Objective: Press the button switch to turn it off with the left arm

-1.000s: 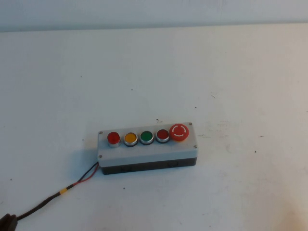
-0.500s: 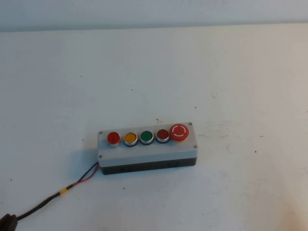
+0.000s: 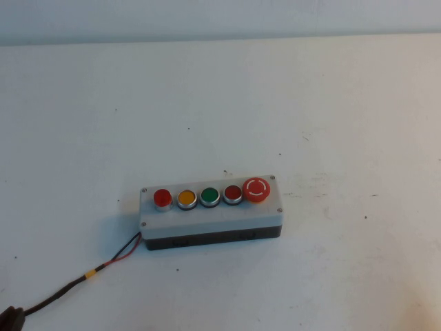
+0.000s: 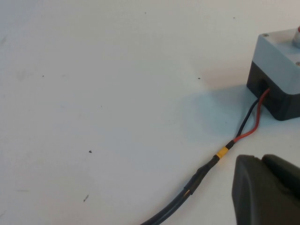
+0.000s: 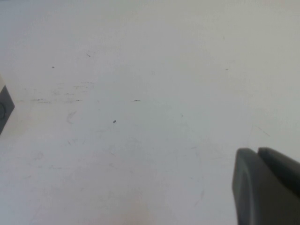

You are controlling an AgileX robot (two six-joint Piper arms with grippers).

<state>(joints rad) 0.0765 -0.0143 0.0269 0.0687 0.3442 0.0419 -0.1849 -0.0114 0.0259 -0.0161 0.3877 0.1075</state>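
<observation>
The grey box [image 3: 210, 214] with a black base lies on the white table, its five buttons in a row. The button switch [image 3: 162, 198], small, round and bright red with a silver ring, is at the row's left end. Only the tip of my left gripper shows in the high view. In the left wrist view my left gripper [image 4: 262, 159] is shut and empty, low over the table next to the box's cable [image 4: 201, 173], short of the box's left end [image 4: 279, 56]. In the right wrist view my right gripper [image 5: 258, 151] is shut and empty over bare table.
After the button switch come a yellow button [image 3: 187, 198], a green button [image 3: 209, 196], a darker red button [image 3: 233, 193] and a big red mushroom button [image 3: 256, 189]. A black cable with red and black wires [image 3: 89, 274] runs from the box's left end to the front left. A corner of the box [image 5: 4, 107] shows in the right wrist view.
</observation>
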